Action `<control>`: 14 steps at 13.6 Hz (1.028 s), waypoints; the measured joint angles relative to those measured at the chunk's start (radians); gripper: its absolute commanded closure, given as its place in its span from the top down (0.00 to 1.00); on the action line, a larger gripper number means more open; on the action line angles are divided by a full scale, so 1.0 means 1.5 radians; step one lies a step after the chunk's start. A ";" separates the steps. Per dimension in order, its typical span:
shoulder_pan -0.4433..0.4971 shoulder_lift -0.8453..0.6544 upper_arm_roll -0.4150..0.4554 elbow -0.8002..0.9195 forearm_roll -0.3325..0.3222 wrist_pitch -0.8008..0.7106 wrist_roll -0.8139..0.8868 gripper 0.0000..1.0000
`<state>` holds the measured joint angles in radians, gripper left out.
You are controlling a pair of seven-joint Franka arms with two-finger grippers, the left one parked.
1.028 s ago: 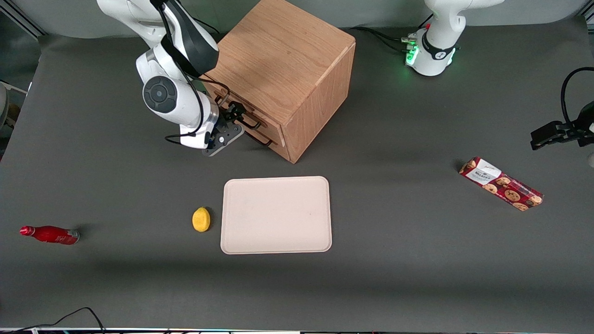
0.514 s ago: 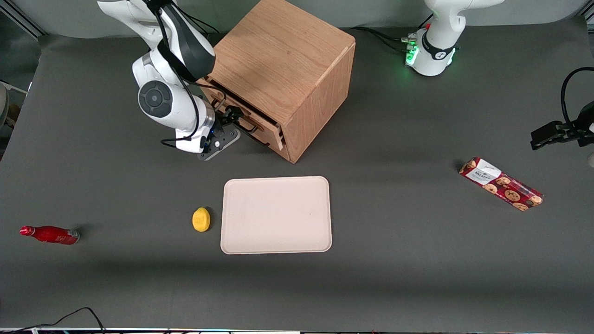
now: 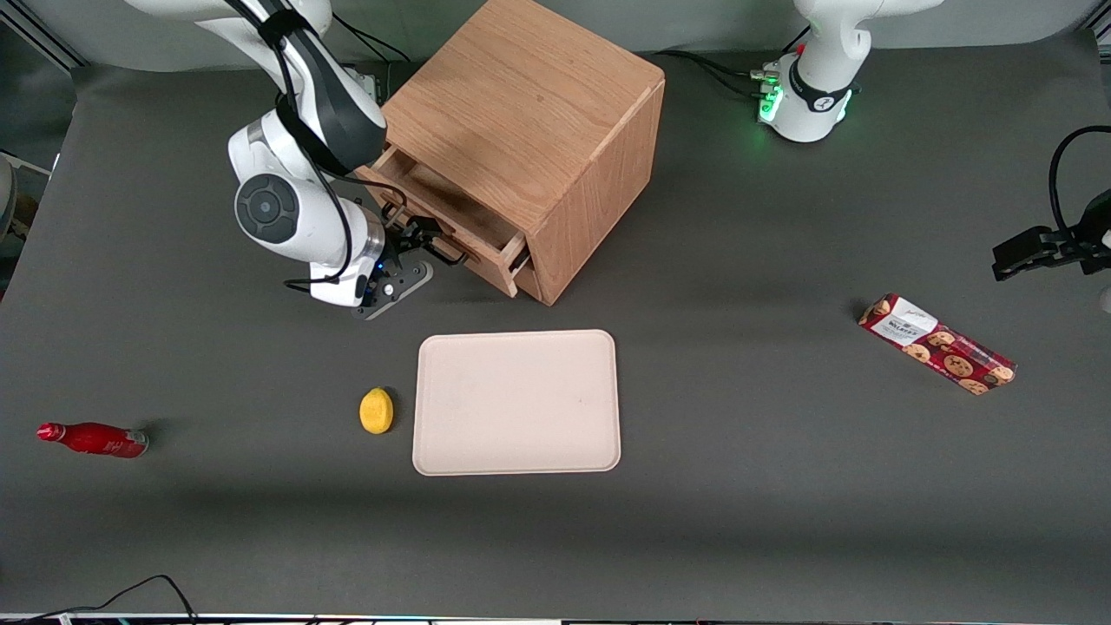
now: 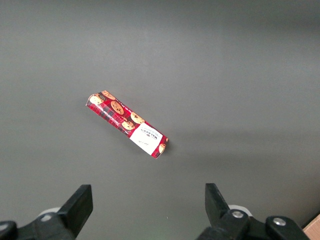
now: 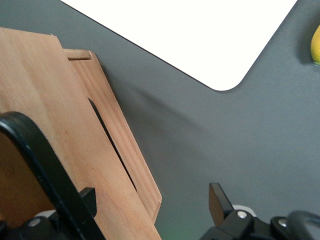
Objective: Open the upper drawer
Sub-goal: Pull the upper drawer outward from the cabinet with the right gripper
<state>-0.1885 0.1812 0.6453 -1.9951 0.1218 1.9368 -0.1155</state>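
Front view, upper left of frame: hand (image 3: 423, 240) open at the black handle (image 3: 444, 249) of the upper drawer (image 3: 451, 217), which stands partly out of the cabinet (image 3: 529, 121). Pull step underway. Next: straight pull along the drawer's travel to full extension.

A robot lab: Franka arms (image 3: 295, 174) on a grey-matted table (image 3: 738, 486).

Dark grey matte table (image 3: 738, 521) filling the view, pale grey wall strip at 12 o'clock, black cable (image 3: 130, 595) at 7 o'clock, soft even overhead light, faint shadows.
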 measured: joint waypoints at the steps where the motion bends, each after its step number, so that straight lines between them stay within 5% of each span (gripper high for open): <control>1: -0.005 0.006 0.000 0.006 -0.006 -0.002 -0.001 1.00; 14: -0.020 0.093 -0.076 0.115 -0.071 -0.012 -0.030 1.00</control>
<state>-0.2188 0.3212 0.5311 -1.8226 0.0156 1.9192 -0.1610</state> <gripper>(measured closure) 0.000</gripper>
